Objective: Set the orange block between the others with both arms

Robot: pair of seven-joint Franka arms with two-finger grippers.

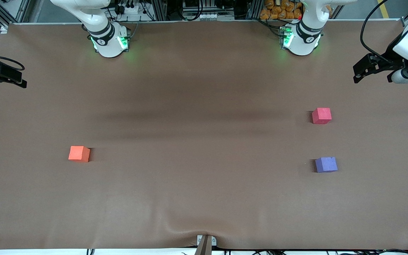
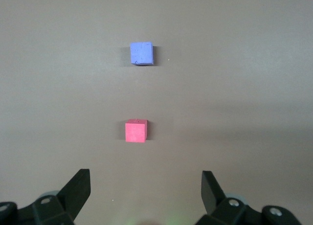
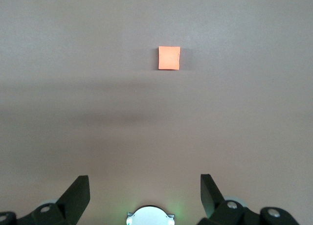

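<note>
The orange block (image 1: pixel 79 153) (image 3: pixel 169 57) lies alone on the brown table toward the right arm's end. The red-pink cube (image 1: pixel 321 115) (image 2: pixel 135 131) and the purple-blue cube (image 1: pixel 326 164) (image 2: pixel 141 54) lie toward the left arm's end. The purple-blue one is nearer the front camera, with a gap of about two cube widths between them. My left gripper (image 1: pixel 372 78) (image 2: pixel 145 186) hangs high over the table's left-arm end, open and empty. My right gripper (image 1: pixel 7 84) (image 3: pixel 145 186) hangs high over the right-arm end, open and empty.
Both green-lit arm bases (image 1: pixel 110 42) (image 1: pixel 300 39) stand along the table's back edge. The brown cloth (image 1: pixel 204 106) has a wrinkle (image 1: pixel 175 226) near a clamp (image 1: pixel 205 242) at the front edge. Cables and clutter (image 1: pixel 282 10) sit past the back edge.
</note>
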